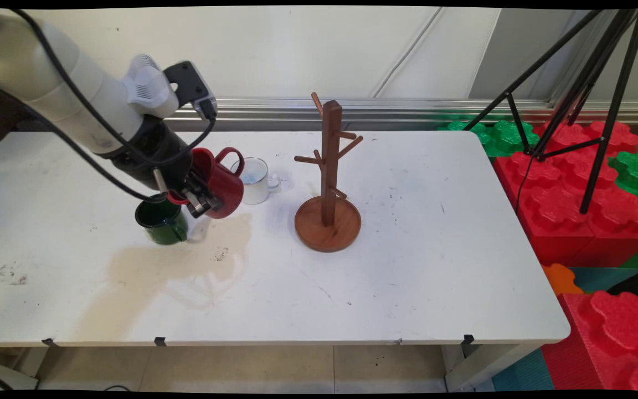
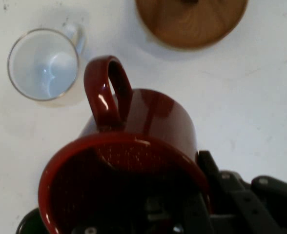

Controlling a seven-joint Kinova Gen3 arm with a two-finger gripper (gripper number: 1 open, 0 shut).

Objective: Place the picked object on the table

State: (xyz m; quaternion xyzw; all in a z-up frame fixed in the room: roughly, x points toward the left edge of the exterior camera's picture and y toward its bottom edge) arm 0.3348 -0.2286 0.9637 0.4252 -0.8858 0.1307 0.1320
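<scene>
Pincer is gripping the red mug by its rim, hovering with the green mug at its 8 o'clock and the white mug at 2.

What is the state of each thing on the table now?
gripper: shut on the red mug's rim.
red mug: lifted, tilted, handle up.
green mug: upright on the table, under the gripper.
white mug: upright, empty.
mug tree: upright, pegs bare.

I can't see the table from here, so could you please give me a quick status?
Pincer shut on red mug, tilted, off the table. Green mug beneath. White mug and wooden mug tree beside.
</scene>
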